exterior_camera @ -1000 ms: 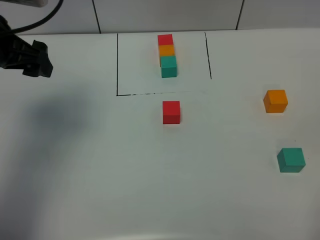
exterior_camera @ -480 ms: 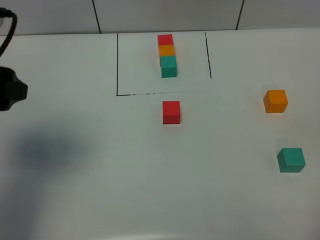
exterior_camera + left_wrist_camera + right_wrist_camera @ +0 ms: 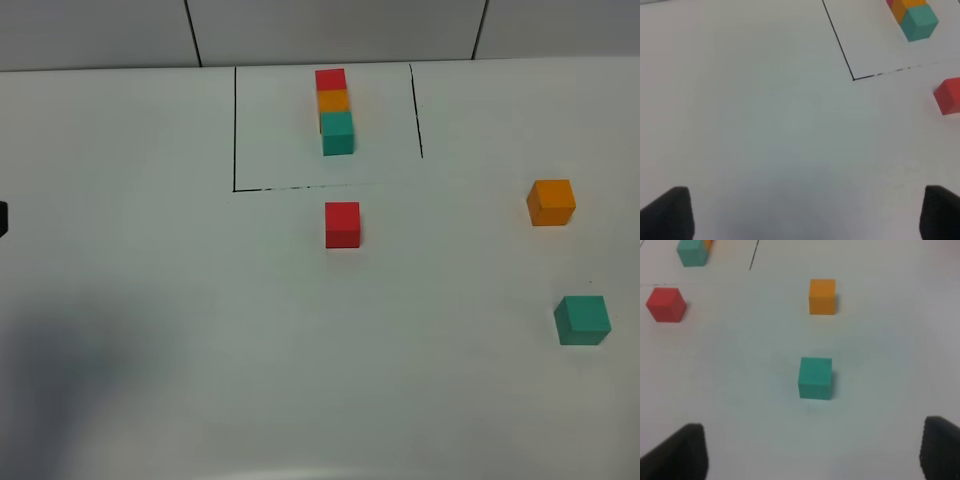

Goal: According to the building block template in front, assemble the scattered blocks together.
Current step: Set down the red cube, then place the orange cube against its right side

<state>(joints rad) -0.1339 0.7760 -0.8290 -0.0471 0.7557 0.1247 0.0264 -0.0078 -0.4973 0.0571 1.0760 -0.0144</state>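
Left wrist view: my left gripper [image 3: 800, 215] hangs with its jaws spread wide and nothing between them, only bare white bench [image 3: 150, 300] below. The right gripper [image 3: 810, 450] is less wide open but just as empty, with the teal cube [image 3: 815, 378] on the bench ahead of it, untouched and roughly in line with the gap.

Farther out, the three scattered blocks lie well apart from one another. The teal cube sits by the right edge, toward the near right corner. The orange cube [image 3: 551, 202] sits by the same edge, farther back. The red cube [image 3: 342, 224] stands alone about mid-bench, just outside the near line of the black outline [image 3: 235, 130].

Inside that outline, close to the far edge, the building block template [image 3: 335, 110] runs in a straight joined row: red farthest, orange in the middle, teal nearest me.

As I read it, the assembly has barely begun. No two loose cubes touch, and neither arm holds one. The red cube lines up with the template's row, so it may serve as the start of the copy. The orange and teal cubes are yet to be brought over from the right edge and set against it in that order.
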